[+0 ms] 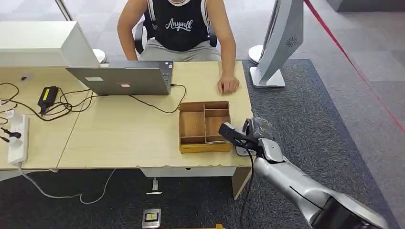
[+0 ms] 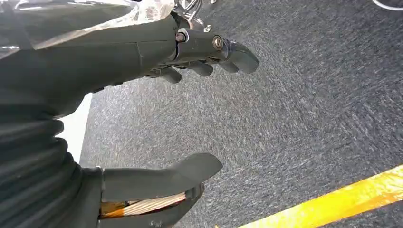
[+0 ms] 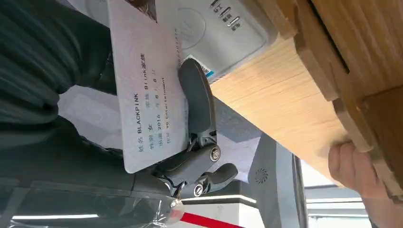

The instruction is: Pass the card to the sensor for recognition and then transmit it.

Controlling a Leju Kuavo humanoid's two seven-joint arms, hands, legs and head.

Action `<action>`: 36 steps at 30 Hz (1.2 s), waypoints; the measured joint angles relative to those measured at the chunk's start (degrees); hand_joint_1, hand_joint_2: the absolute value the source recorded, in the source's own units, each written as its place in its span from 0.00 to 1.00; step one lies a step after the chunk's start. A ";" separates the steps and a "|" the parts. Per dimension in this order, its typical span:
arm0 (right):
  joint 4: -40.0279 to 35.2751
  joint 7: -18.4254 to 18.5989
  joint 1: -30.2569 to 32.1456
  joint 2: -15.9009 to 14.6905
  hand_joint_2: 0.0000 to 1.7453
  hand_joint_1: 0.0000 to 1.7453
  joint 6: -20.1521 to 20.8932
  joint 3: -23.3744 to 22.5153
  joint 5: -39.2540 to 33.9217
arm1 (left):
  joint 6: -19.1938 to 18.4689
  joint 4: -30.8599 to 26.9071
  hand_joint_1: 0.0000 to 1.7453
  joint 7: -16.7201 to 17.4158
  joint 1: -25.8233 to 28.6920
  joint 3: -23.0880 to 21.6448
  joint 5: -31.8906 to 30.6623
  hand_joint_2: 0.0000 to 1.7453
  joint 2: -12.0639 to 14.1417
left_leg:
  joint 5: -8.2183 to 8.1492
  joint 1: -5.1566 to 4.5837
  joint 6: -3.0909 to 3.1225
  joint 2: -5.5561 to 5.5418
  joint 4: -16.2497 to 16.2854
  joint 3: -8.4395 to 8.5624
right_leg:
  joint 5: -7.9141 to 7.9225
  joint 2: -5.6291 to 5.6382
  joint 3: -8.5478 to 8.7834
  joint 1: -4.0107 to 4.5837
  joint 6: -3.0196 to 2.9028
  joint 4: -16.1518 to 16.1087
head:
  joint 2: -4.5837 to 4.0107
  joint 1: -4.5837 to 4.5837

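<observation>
In the right wrist view a white card (image 3: pixel 147 95) with printed text is pinched in my right hand (image 3: pixel 190 142), a dark finger (image 3: pixel 197 99) lying across its face. Just past the card is the grey-white sensor (image 3: pixel 223 33) on the table. From the head view my right hand (image 1: pixel 246 136) hovers at the table's right front corner, directly over the sensor (image 1: pixel 242 151) and beside the wooden tray (image 1: pixel 204 145). My left hand (image 2: pixel 157 52) hangs over dark carpet, fingers apart and holding nothing.
A person sits across the table with one hand (image 1: pixel 228 85) resting near the tray. A laptop (image 1: pixel 125 78), cables, a power strip (image 1: pixel 16 140) and a white stand (image 1: pixel 279 40) are nearby. A yellow floor line (image 2: pixel 332 202) crosses the carpet.
</observation>
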 joint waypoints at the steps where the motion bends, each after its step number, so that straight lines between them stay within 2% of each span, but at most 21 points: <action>1: 0.09 0.00 -0.02 0.04 1.00 1.00 -0.20 0.00 0.00 | 0.00 0.00 0.00 0.00 0.00 0.00 0.00 1.00 0.00 | 0.00 0.00 0.00 0.00 0.00 0.00 | 0.00 0.00 0.00 0.00 0.00 0.00 | -0.02 0.00; 7: 0.28 0.50 -1.80 -0.02 1.00 1.00 -1.40 0.00 0.72 | 0.00 0.00 0.00 0.04 0.00 0.00 0.00 1.00 0.00 | 0.00 0.00 0.00 0.01 0.01 -0.01 | 0.01 0.00 0.00 0.00 0.00 0.00 | -0.02 0.00; 12: -1.24 3.75 -5.15 -0.81 1.00 1.00 -1.84 -0.09 3.23 | 0.04 0.00 0.00 -0.33 0.01 -0.04 0.00 1.00 -0.04 | 0.01 -0.01 0.00 0.01 0.01 -0.01 | 0.02 0.00 -0.01 -0.01 0.01 0.01 | -0.02 -0.02; 15: -3.67 6.93 -7.90 -1.96 1.00 1.00 -1.73 -0.20 6.29 | 0.04 0.00 0.00 -0.52 0.02 -0.26 -0.02 1.00 -0.11 | 0.01 -0.02 0.00 0.01 0.02 -0.03 | 0.03 0.00 -0.03 -0.02 0.01 0.01 | -0.02 -0.02; 18: -7.31 11.00 -11.50 -3.76 1.00 1.00 1.01 -0.79 9.86 | -0.18 0.00 0.00 -0.46 0.02 -0.74 -0.02 1.00 -0.11 | 0.01 -0.02 0.01 0.00 0.02 -0.02 | 0.03 0.00 -0.03 -0.02 0.02 0.00 | -0.02 -0.02; 22: -12.09 13.42 -14.66 -5.73 1.00 1.00 4.07 -1.77 12.48 | -0.92 0.00 0.00 -0.15 -0.01 -1.66 -0.02 1.00 -0.13 | 0.01 -0.02 0.01 0.01 0.02 -0.02 | 0.03 0.00 -0.03 -0.02 0.02 0.00 | -0.02 0.00; 30: -17.88 14.67 -18.38 -6.53 1.00 1.00 8.02 -2.40 14.75 | -1.18 0.00 0.00 -0.46 0.00 -3.08 -0.02 1.00 -0.20 | 0.01 0.00 0.00 0.01 0.01 -0.03 | 0.03 0.00 -0.03 0.00 0.01 0.03 | 0.00 0.00; 36: -18.05 12.35 -19.40 -4.39 1.00 1.00 9.51 -1.73 13.99 | -2.93 -0.18 0.00 0.37 -0.44 -4.44 -0.07 1.00 -0.24 | 0.02 0.00 0.00 0.01 0.01 -0.03 | 0.03 0.00 -0.03 0.00 0.01 0.04 | -0.02 0.00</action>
